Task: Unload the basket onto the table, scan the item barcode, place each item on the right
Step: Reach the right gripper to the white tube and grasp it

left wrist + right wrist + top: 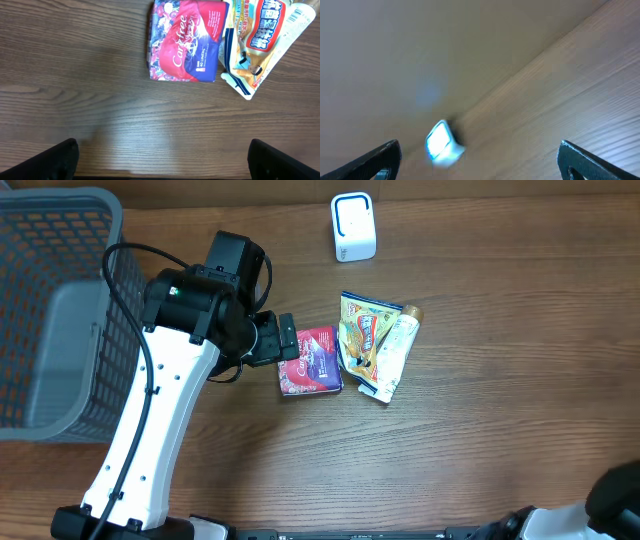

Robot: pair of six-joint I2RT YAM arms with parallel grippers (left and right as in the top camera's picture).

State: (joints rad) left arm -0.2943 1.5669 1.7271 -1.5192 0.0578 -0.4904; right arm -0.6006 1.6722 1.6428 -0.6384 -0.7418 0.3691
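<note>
A red and purple packet (310,360) lies flat on the wooden table, seen from close in the left wrist view (185,40). Touching its right side is a yellow snack packet (362,330) (260,30), with a white tube beyond it. The white scanner (352,226) with a blue-lit face stands at the back and shows blurred in the right wrist view (442,142). My left gripper (283,340) (162,162) hangs open just left of the red packet, with nothing between its fingers. My right gripper (480,160) is open, empty and far from the scanner.
A grey mesh basket (60,310) fills the left edge of the table. Part of the right arm (615,500) shows in the bottom right corner. Bare wood lies in front of the packets.
</note>
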